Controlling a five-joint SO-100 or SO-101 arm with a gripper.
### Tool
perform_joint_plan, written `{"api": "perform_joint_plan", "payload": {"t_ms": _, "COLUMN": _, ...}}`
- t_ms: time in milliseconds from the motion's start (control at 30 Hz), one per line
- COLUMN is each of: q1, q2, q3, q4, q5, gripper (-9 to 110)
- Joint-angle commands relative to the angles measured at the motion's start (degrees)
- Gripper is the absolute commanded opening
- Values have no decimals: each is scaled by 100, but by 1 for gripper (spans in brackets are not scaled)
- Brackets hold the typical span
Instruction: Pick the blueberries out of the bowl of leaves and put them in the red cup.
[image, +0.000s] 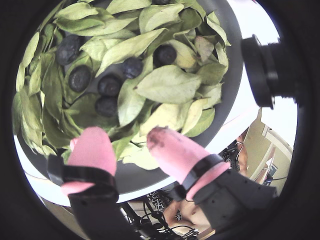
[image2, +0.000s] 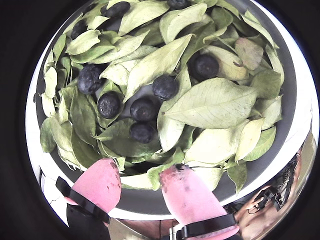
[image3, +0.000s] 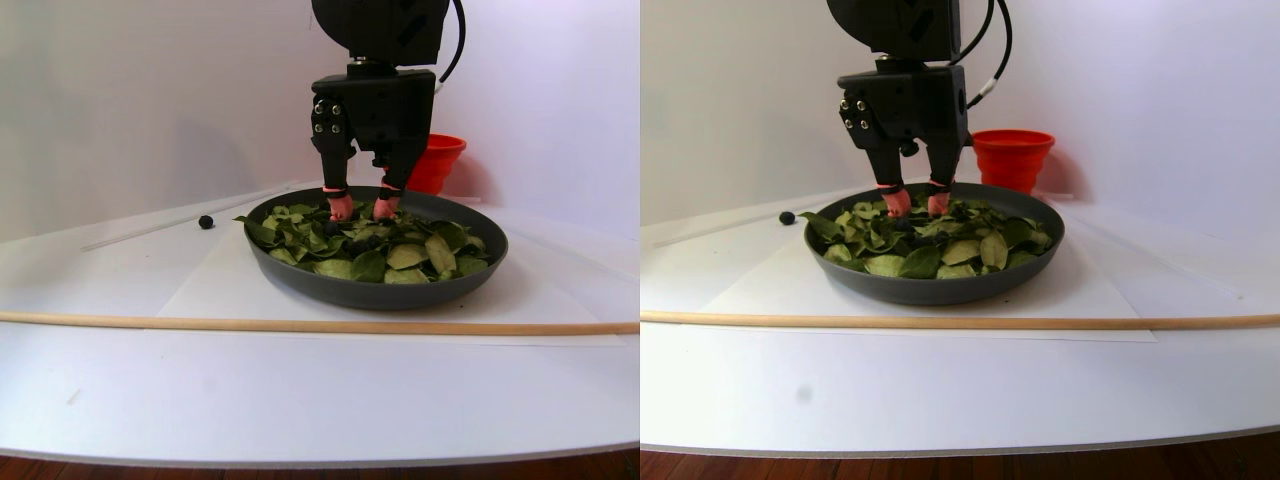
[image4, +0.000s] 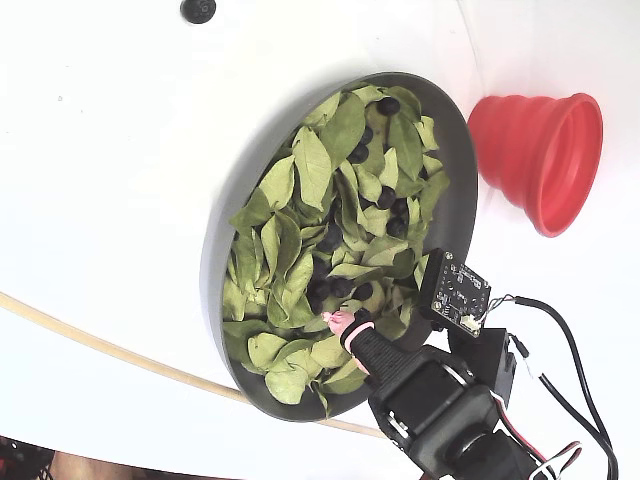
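The dark grey bowl (image3: 370, 290) (image4: 225, 240) is heaped with green leaves (image: 170, 85) (image2: 215, 102). Several blueberries (image: 109, 85) (image2: 144, 108) (image4: 330, 288) lie among the leaves, some half covered. My gripper (image: 131, 142) (image2: 142, 177) (image3: 363, 210) (image4: 350, 318) stands open just above the leaves near the bowl's rim, the berry cluster a little ahead of its pink fingertips (image: 92, 147). Nothing sits between them. The red cup (image3: 437, 160) (image4: 540, 150) stands upright on the table just outside the bowl, behind the arm in the stereo pair view.
One loose dark berry (image3: 206, 222) (image4: 198, 10) lies on the white table outside the bowl. A long wooden stick (image3: 300, 325) (image4: 90, 345) lies across the table on the far side of the bowl from the cup. Cables (image4: 560, 330) trail from the arm.
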Motion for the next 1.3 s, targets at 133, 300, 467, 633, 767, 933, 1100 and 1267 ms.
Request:
{"api": "perform_joint_plan", "payload": {"t_ms": 133, "q1": -53, "q2": -246, "q3": -360, "q4": -229, "q5": 62, "gripper": 15}}
{"api": "perform_joint_plan", "payload": {"t_ms": 300, "q1": -62, "q2": -413, "q3": -457, "q4": -290, "q5": 62, "gripper": 15}}
{"api": "perform_joint_plan", "payload": {"t_ms": 467, "q1": -97, "q2": -580, "q3": -519, "q4": -387, "q5": 62, "gripper": 15}}
{"api": "perform_joint_plan", "payload": {"t_ms": 633, "q1": -141, "q2": -650, "q3": -536, "q4": -404, "q5": 70, "gripper": 15}}
{"api": "perform_joint_plan", "payload": {"t_ms": 767, "q1": -141, "q2": -809, "q3": -598, "q4": -492, "q5": 44, "gripper": 15}}
{"api": "perform_joint_plan", "payload": {"t_ms": 933, "q1": -105, "q2": -914, "q3": -624, "q4": -571, "q5": -18, "gripper": 15}}
{"api": "perform_joint_plan", "payload": {"t_ms": 1100, "q1": -79, "q2": -1116, "q3": -747, "q4": -624, "q5": -44, "gripper": 15}}
{"api": "perform_joint_plan", "payload": {"t_ms": 1267, "q1": -62, "q2": -1239, "q3": -826, "q4": -650, "q5": -70, "gripper": 15}}
